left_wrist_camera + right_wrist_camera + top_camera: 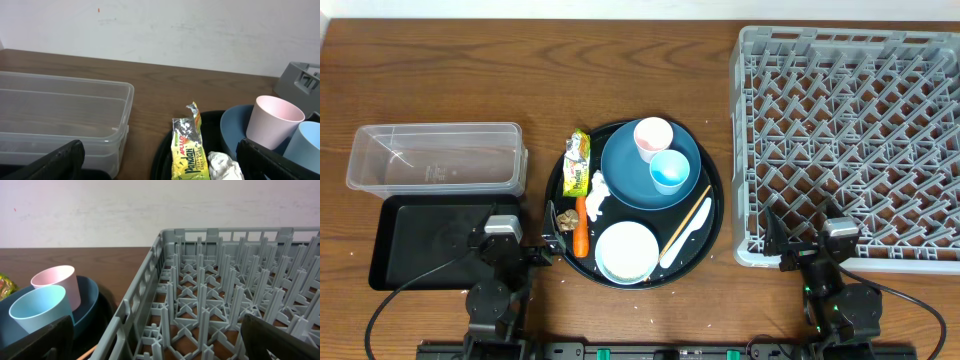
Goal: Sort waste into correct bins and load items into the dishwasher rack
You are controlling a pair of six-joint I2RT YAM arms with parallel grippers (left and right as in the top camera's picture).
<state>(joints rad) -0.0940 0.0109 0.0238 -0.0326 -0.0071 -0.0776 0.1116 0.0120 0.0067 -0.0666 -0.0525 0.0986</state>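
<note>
The rack [741, 140] fills the right of the counter [470, 70], its right edge reaching the border of the overhead view. Only a narrow strip of wood parts its left wall from the round tray [708, 232]. On that tray the plate [625, 175] lies at the back, with the pink cup [653, 136] and blue cup [670, 170] upright on it and touching. The bowl [626, 252] sits at the near rim, and the spoon [685, 235] and chopstick [688, 215] lie slanted side by side along the right. Down the tray's left edge lie the wrapper [579, 163], the paper [597, 195] and the carrot [581, 228], with the lump [565, 218] just beside the carrot. The tub [435, 157] stands at the left, with a wider strip of wood between it and the round tray. The black tray [420, 235] lies against the tub's near side. A broad band of wood runs behind the tub and round tray. The left hand [160, 172] is held level, well above the black tray's right end, fingers spread wide and holding nothing. The right hand [160, 350] is held level, well above the table at the rack's near left corner, also spread wide and holding nothing.
</note>
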